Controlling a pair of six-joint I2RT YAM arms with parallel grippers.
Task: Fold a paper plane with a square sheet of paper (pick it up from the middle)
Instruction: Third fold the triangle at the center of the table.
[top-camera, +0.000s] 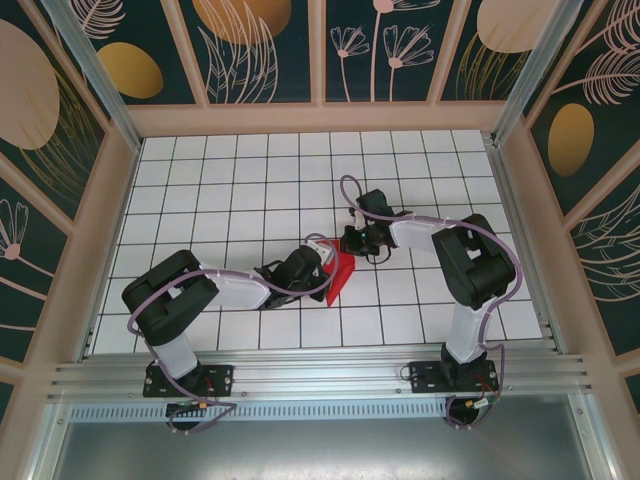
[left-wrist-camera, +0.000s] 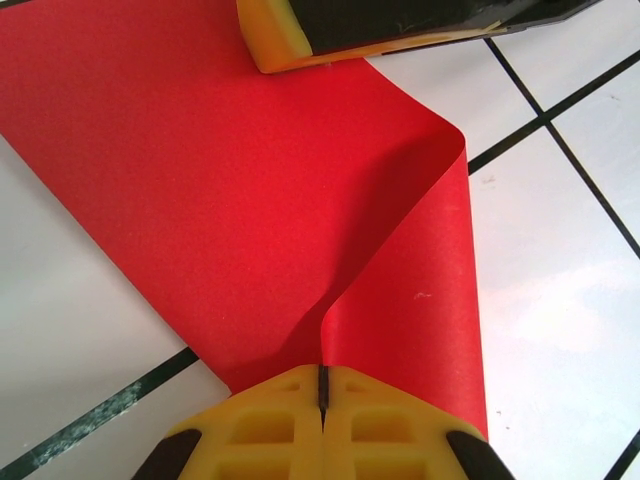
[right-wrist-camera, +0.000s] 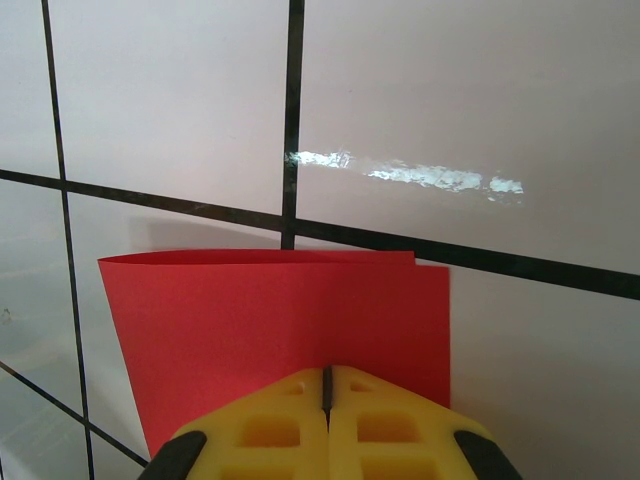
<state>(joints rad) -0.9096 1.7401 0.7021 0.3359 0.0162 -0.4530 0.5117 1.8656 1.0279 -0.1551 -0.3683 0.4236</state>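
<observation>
From above, the square sheet of paper, bent double, stretches between the left hand and right hand over the desk. Left wrist view: that hand is clenched on the sheet's edge, which curls limply ahead; it looks thin, light, easily creased, best pinched at edges. Right wrist view: this hand grips the folded sheet's near edge.
</observation>
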